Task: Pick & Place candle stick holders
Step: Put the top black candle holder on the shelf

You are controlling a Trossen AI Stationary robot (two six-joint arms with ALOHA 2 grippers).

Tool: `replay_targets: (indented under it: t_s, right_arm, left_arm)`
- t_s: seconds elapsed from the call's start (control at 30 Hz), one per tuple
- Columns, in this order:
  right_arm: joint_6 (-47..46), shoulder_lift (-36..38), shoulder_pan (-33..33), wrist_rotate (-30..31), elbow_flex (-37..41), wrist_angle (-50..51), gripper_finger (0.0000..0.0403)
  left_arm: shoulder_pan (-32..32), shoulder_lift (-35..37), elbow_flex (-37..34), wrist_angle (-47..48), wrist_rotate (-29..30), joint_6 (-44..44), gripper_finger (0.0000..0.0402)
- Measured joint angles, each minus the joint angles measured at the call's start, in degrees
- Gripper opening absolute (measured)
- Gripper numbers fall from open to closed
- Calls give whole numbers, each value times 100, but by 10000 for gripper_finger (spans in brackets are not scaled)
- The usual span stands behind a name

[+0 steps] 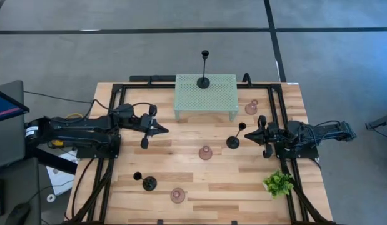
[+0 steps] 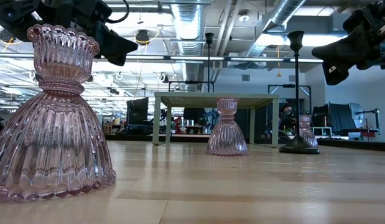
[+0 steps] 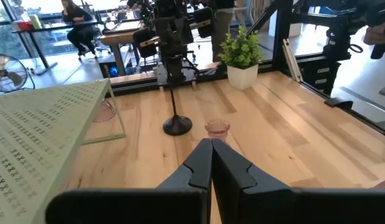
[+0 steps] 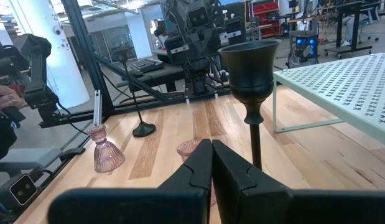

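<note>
My left gripper (image 1: 163,129) hovers shut over the table's left middle, with nothing between its fingers (image 3: 211,149). My right gripper (image 1: 247,133) waits shut at the right. Just beyond its tips stands a black candle stick holder (image 1: 234,142) (image 4: 250,68), upright on its round base and apart from the fingers. A second black holder (image 1: 204,81) stands on the mint-green mesh shelf (image 1: 206,95). A third (image 1: 148,182) stands near the front left. Pink glass holders rest on their wide bases at the middle (image 1: 206,152), the front (image 1: 177,195) and the far right (image 1: 251,107).
A small green plant (image 1: 279,183) in a white pot stands at the front right. The shelf stands on legs at the far middle. Black frame rails (image 1: 282,115) run along both sides of the table. A black holder and a pink glass holder stand between the two grippers.
</note>
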State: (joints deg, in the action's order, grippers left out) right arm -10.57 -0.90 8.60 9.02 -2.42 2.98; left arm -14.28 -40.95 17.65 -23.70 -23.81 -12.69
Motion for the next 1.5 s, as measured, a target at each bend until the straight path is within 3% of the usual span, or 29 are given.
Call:
replay_targets:
  t_s: [0.57,1.0,1.17,1.5]
  right_arm:
    - [197,-15,0,0,0,34,9]
    - [210,-599,-4,533,-9,20,162]
    - [187,-753,-4,612,-4,-45,199]
    - [0,-1092,-4,905,2,-282,177]
  left_arm:
    - [-2,-2,0,-35,-2,9,10]
    - [-2,-4,2,-42,-2,9,11]
    - [-2,-4,0,-42,-2,10,11]
    - [-2,-4,1,-42,-3,9,11]
